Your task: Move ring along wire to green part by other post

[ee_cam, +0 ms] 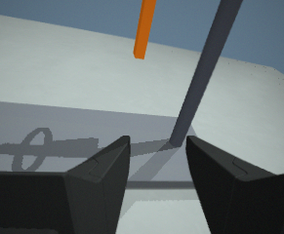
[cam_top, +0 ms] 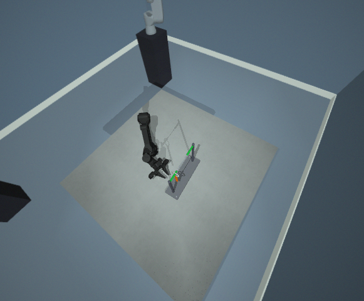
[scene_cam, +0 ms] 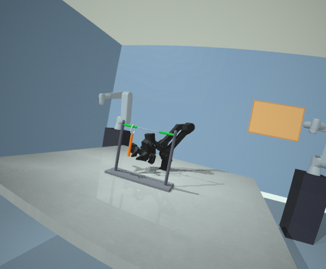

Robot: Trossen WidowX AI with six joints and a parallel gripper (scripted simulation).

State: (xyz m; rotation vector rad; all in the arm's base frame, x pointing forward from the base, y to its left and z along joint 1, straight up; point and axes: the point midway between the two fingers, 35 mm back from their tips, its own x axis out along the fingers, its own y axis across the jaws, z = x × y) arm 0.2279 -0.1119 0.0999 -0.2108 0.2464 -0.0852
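the ring point(scene_cam: 133, 126) hangs on the green part point(scene_cam: 129, 125) of the wire beside the near post point(scene_cam: 118, 144), with the wire through it, and its orange handle point(scene_cam: 131, 144) drops straight down from it, so the long axis of the handle is vertical. nothing has been carried yet: the far green part point(scene_cam: 166, 133) by the other post point(scene_cam: 170, 157) is bare, and the thin grey wire point(scene_cam: 147, 129) runs between the two.

the hand point(scene_cam: 135, 152) sits low behind the frame, just beside the lower end of the handle and apart from it. its fingers stand partly spread with nothing between them. in the wrist view the handle's tip point(ee_cam: 143, 29) lies above and ahead of the gap, slightly left of centre, while the near post crosses to the right and meets the base plate point(ee_cam: 73, 127) just past the fingertips.

that is the relation the grasp turns on: the handle is higher than the hand's line of reach, so i judge the hand must rise and ease forward until the vertical handle stands between the fingers, staying left of the post. the arm point(cam_top: 146, 136) reaches over the counter point(scene_cam: 70, 208) from the back side.
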